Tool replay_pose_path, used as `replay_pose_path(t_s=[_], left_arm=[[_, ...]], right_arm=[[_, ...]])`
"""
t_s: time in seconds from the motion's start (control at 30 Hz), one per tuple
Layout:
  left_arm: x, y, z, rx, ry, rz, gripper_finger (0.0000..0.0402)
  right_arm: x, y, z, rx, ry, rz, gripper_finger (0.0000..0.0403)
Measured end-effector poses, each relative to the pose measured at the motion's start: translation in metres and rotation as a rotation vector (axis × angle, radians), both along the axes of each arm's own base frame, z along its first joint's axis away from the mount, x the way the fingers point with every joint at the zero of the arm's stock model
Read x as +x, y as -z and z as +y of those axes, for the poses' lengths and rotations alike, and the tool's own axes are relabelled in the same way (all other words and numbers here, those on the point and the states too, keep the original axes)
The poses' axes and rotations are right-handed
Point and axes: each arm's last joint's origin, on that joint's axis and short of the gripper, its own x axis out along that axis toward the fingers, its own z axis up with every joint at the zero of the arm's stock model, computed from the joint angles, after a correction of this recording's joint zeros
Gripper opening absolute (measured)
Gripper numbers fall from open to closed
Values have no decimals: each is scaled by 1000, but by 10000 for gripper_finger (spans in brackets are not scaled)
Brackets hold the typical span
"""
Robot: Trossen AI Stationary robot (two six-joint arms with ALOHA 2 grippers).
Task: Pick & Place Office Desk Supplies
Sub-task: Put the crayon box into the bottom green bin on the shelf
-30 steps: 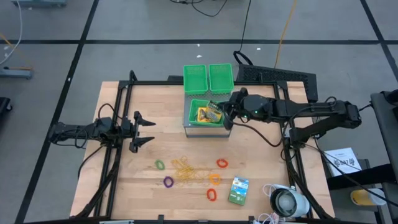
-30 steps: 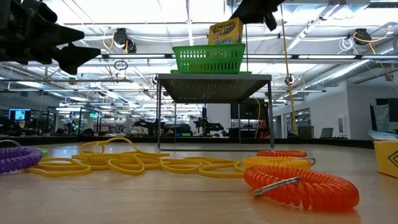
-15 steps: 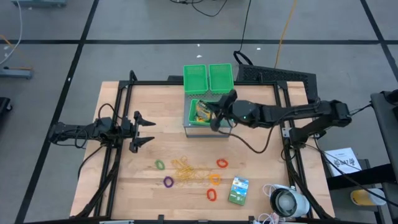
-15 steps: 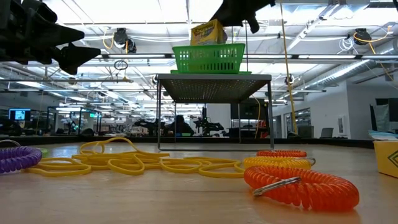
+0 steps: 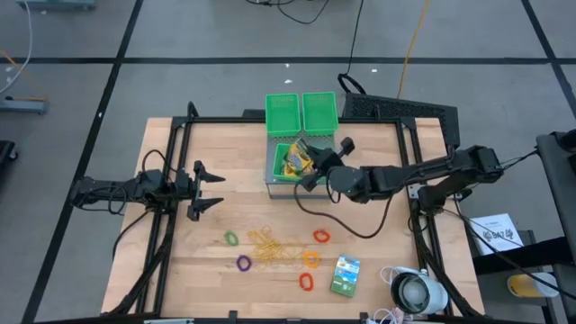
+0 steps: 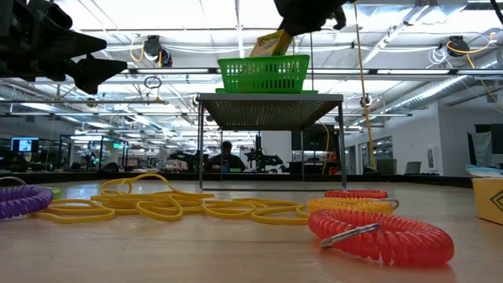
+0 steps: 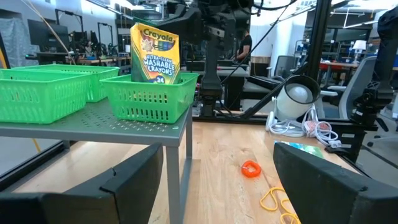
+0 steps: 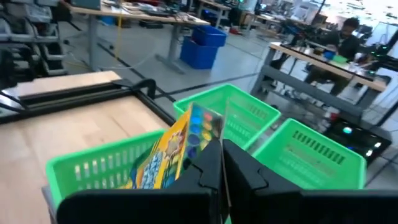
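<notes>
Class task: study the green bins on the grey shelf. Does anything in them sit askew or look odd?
Yes: the crayon box leans on end in the front green bin, poking above its rim rather than lying flat. The right gripper, shut, hovers beside it.

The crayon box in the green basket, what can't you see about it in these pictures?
- High view: the right gripper and its arm cover part of the crayon box; its print is too small to read.
- Low view: the basket wall hides the box's lower half, so how it rests inside cannot be told.
- Right wrist view: the closed fingers block the box's near edge, so contact is unclear.
</notes>
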Motion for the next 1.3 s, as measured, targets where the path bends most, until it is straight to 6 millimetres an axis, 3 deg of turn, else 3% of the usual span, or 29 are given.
replay_pose_path(t_s=[0.43,0.73,1.3], left_arm=[[0,0,0,0,0,0,310],[0,0,0,0,0,0,310],[0,0,0,0,0,0,310]], right_arm=[[-8,12,17,25,16,67,0],[-8,14,17,37,-62,120,1],[-5,18,-31,19,-30,247,1]])
